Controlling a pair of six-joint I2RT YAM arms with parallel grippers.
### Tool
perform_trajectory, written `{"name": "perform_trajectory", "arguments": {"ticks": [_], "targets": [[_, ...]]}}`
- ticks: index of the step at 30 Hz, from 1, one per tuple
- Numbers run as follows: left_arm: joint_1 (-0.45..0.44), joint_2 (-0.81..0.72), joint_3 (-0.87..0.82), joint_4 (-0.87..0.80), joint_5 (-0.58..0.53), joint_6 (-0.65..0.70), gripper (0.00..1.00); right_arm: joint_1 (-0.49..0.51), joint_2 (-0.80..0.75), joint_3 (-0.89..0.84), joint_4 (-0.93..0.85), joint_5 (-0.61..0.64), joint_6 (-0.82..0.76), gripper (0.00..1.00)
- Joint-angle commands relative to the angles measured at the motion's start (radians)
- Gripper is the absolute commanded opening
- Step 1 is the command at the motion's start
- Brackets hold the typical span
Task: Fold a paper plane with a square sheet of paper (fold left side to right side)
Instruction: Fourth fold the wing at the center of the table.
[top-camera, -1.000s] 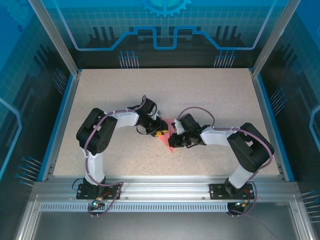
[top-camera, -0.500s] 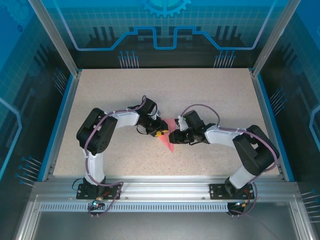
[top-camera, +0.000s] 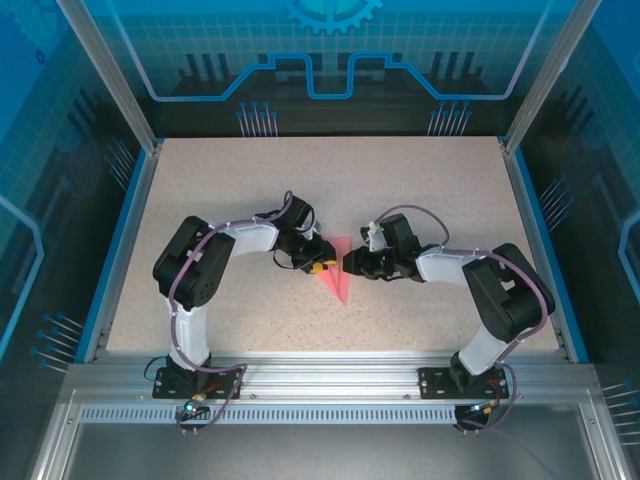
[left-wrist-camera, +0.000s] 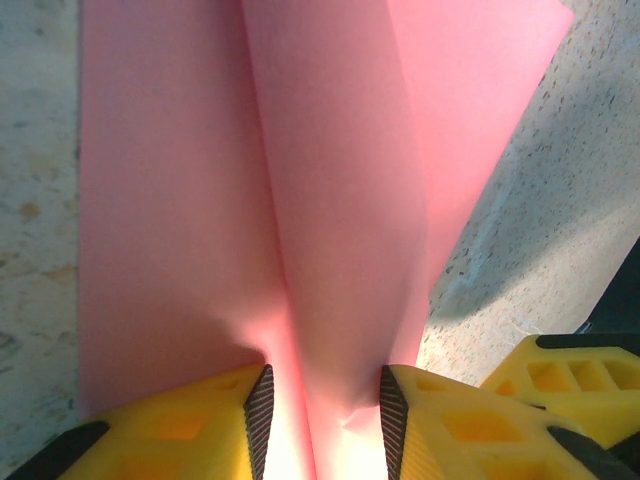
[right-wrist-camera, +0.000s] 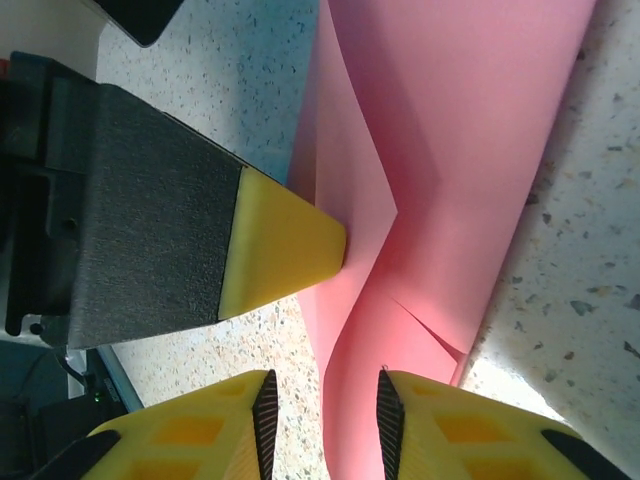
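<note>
Rightward the right gripper (top-camera: 349, 263) has slid, off the middle of the paper plane (top-camera: 338, 280) to its right edge, and its jaws have parted, the pink edge lying loose between them, ungripped. Nearest me is the plane's sharp point, aimed at the near edge. On its left side the left gripper (top-camera: 320, 265) presses down, jaws part open astride a raised centre fold. Beyond stretches the speckled table (top-camera: 400, 190).
</note>
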Motion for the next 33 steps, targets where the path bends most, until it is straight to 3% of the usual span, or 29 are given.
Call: {"name": "perform_trajectory", "arguments": {"ticks": [1, 15, 25, 33], "targets": [[-0.002, 0.016, 0.009, -0.05, -0.035, -0.002, 0.37, -0.013, 0.061, 0.026, 0.079, -0.058, 0.064, 0.33], [-0.002, 0.016, 0.013, -0.053, -0.033, -0.002, 0.37, 0.009, 0.131, 0.05, 0.101, -0.069, 0.089, 0.26], [-0.002, 0.017, 0.013, -0.055, -0.035, 0.001, 0.37, 0.009, 0.126, 0.058, 0.052, -0.041, 0.063, 0.07], [-0.002, 0.016, 0.012, -0.057, -0.035, 0.002, 0.37, 0.009, 0.122, 0.058, 0.041, -0.024, 0.054, 0.0]]}}
